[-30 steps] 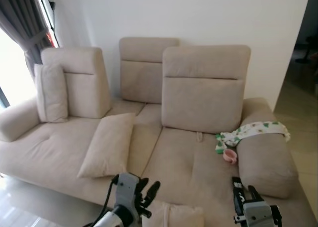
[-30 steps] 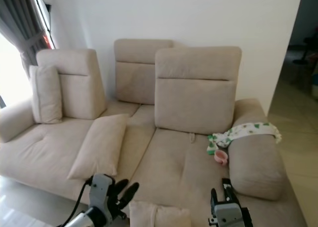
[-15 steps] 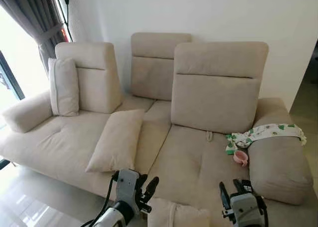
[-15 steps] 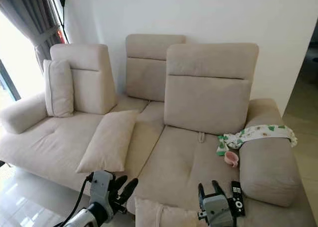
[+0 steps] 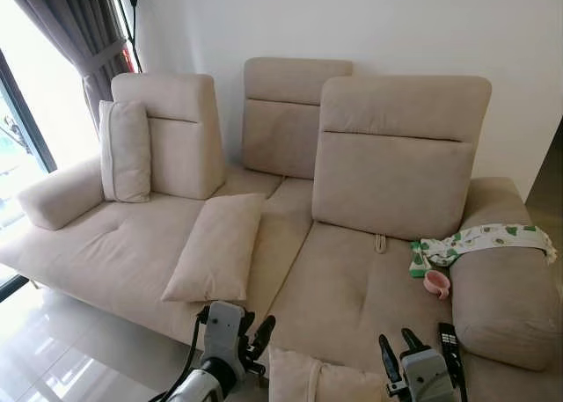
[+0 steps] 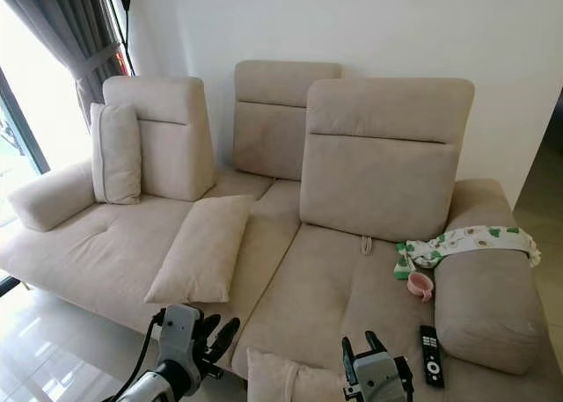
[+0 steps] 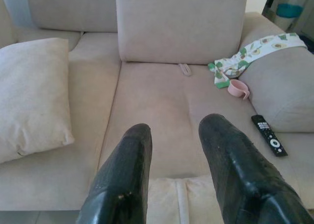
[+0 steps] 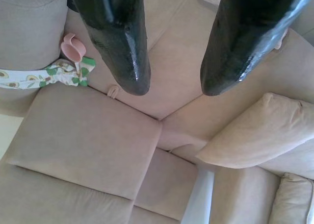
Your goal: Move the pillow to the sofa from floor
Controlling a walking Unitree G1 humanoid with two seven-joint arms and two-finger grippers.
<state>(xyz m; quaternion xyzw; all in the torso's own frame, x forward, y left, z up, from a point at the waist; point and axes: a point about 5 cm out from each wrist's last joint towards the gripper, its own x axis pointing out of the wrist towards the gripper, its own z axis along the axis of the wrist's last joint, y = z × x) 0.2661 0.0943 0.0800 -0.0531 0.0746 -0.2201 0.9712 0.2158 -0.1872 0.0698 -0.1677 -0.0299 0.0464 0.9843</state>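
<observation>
My view has swung to the left since a second ago, so I now see more of the window side and the grey curtain (image 5: 75, 32). The things on the sofa have not moved. My right gripper (image 6: 370, 347) sits more toward the middle than before, and now I can see a black remote (image 6: 430, 355) lying flat on the seat beside it.

The big beige sofa (image 5: 114, 252) is right in front of me. The pillow (image 5: 321, 383) I am moving is low down in front of me, between my two grippers, at the front edge of the seat. In the left wrist view it lies just under my two black fingers (image 7: 130, 165), but I cannot tell if they touch it. I cannot tell if it rests fully on the seat.

My left gripper (image 5: 255, 336) is held low, near the front of the sofa. Its fingers are spread apart and hold nothing. My right gripper is near the pillow's other side, fingers apart and empty too.

Another pillow (image 5: 215, 248) lies flat on the left seat. A third one (image 5: 125, 151) stands up against the left backrest. A white cloth with green spots (image 5: 479, 241) hangs over the right armrest, and a small pink cup (image 5: 436, 284) sits just below it on the seat.
</observation>
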